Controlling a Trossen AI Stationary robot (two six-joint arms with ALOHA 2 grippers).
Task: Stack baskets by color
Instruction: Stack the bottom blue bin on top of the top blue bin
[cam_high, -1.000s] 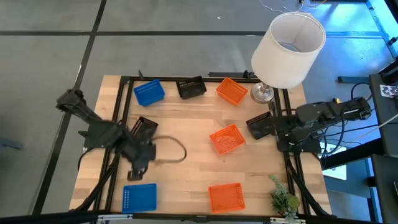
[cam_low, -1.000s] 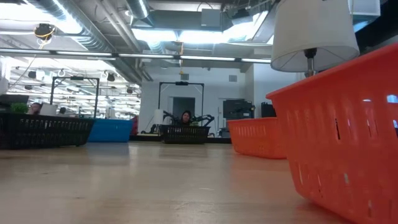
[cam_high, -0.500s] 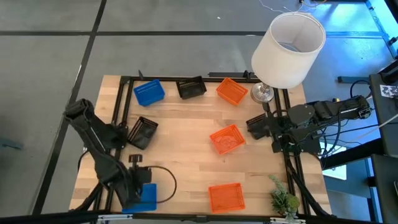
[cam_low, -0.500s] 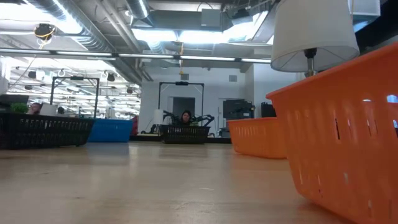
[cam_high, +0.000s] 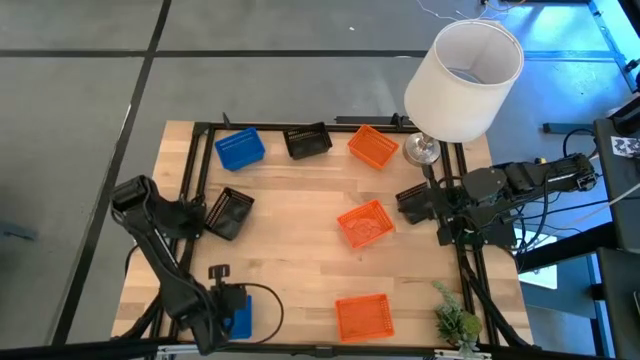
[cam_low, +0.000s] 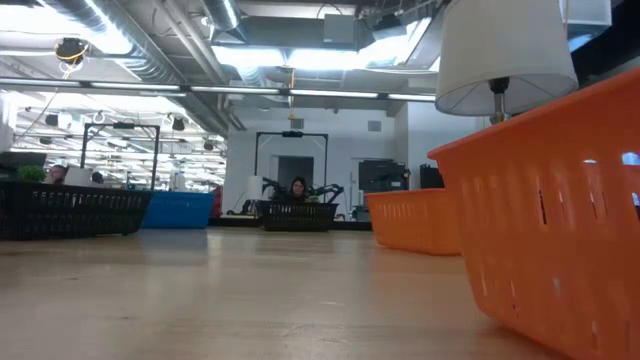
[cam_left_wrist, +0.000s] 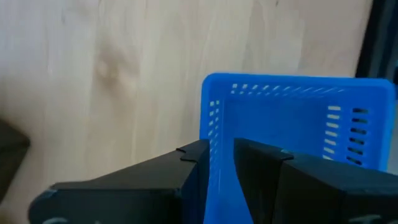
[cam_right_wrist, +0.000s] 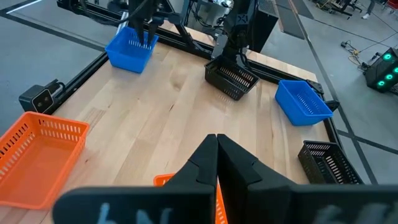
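A blue basket (cam_high: 241, 318) rests flat on the table's near left corner. My left gripper (cam_left_wrist: 221, 149) points down at it, open. One finger stands outside the basket's side wall (cam_left_wrist: 214, 124) and one inside; whether they touch it I cannot tell. A second blue basket (cam_high: 240, 148), a black one (cam_high: 308, 141) and an orange one (cam_high: 372, 146) line the far edge. Another black basket (cam_high: 228, 213) lies at mid left. Orange baskets lie at the middle (cam_high: 364, 224) and the near edge (cam_high: 362, 317). My right gripper (cam_right_wrist: 216, 140) hangs shut, high above the right edge, over a black basket (cam_high: 412, 203).
A large white lampshade (cam_high: 463, 80) on a metal foot stands at the far right corner. A small green plant (cam_high: 455, 322) stands at the near right corner. A black frame rail (cam_high: 190, 180) runs round the table top. Bare wood lies between the baskets.
My left gripper has swung from the table's left middle toward the near edge and sunk down over the near blue basket, tipping more steeply downward. No basket has moved.
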